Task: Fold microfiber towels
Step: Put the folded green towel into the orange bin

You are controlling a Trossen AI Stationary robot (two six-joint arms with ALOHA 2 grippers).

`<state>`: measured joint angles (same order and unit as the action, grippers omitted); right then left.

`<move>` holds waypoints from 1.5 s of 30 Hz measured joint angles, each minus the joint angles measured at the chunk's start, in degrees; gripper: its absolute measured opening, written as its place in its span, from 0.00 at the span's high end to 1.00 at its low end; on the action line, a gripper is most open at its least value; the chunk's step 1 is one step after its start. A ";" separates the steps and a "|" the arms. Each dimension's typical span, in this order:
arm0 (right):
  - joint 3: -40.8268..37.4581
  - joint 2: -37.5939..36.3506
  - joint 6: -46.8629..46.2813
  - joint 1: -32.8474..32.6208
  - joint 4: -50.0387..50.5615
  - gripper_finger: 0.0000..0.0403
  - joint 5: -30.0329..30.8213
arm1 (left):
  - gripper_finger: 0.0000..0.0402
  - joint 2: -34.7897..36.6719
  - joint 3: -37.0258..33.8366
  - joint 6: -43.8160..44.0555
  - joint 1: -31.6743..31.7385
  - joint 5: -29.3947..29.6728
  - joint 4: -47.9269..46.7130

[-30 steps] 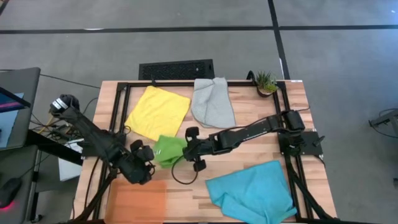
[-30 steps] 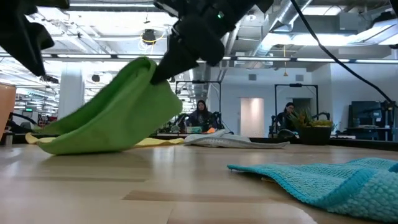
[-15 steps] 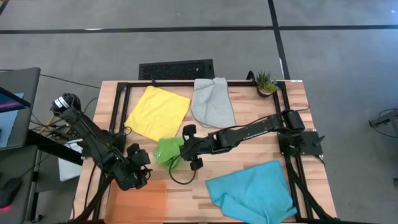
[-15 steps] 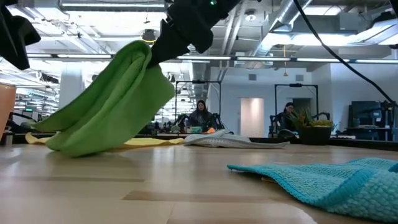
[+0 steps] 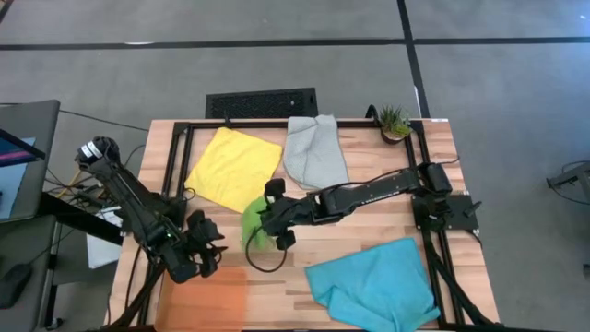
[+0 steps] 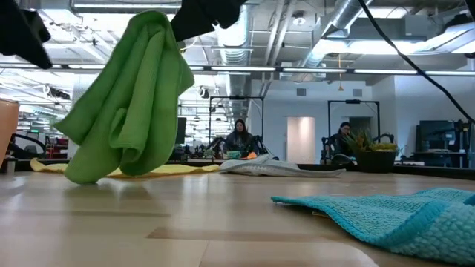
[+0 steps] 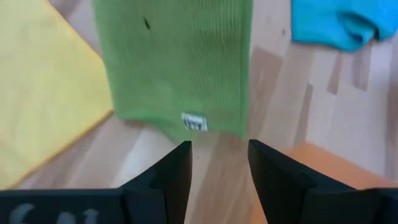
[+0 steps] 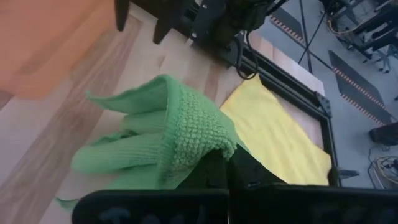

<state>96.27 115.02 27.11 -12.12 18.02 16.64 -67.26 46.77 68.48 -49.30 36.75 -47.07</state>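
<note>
The green towel hangs bunched from my right gripper, which is shut on it above the table's middle. Its lower end is at the tabletop; whether it touches there I cannot tell. My left gripper stands open just left of it, near the orange tray, with its fingers pointing at the towel's lower edge and white label and touching nothing. The yellow towel and grey towel lie flat at the far side. The turquoise towel lies crumpled at the near right. My right gripper pinches a bunched fold of the green towel, several layers thick, between its two shut fingers. The fingers slant down from the table's right side. The towel hangs slack below them in loose folds, most of it lifted off the table.
A small potted plant stands at the far right corner. A black frame runs round the tabletop. A loose black cable loop hangs from the right arm. Bare wood shows between the green and turquoise towels.
My right gripper has risen, still shut on the green towel, and drifted a little toward the table's left. The towel, which lay draped with a long part on the table, now hangs almost straight down with only its lower end at the tabletop.
</note>
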 joint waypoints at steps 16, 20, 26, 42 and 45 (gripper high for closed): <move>6.16 0.02 1.90 0.16 -0.58 1.00 1.45 | 0.63 0.28 -0.01 6.32 -0.43 2.61 -6.79; 7.52 0.02 1.89 -0.10 -1.14 1.00 1.30 | 0.63 2.31 -0.01 12.16 -2.25 3.59 -12.34; 7.58 0.02 2.02 -1.10 -6.61 1.00 -0.46 | 0.63 7.05 -0.01 18.16 -7.04 4.58 -17.49; 7.61 0.61 -1.15 -2.75 -19.82 1.00 -8.57 | 0.63 14.86 -0.01 22.24 -15.18 6.18 -21.70; 7.58 0.61 0.41 -3.00 -18.01 1.00 -9.46 | 0.63 14.84 -0.01 21.78 -15.84 6.41 -21.65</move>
<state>103.85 115.63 27.52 -15.12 0.01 7.18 -52.42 46.76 90.26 -65.14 43.16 -68.71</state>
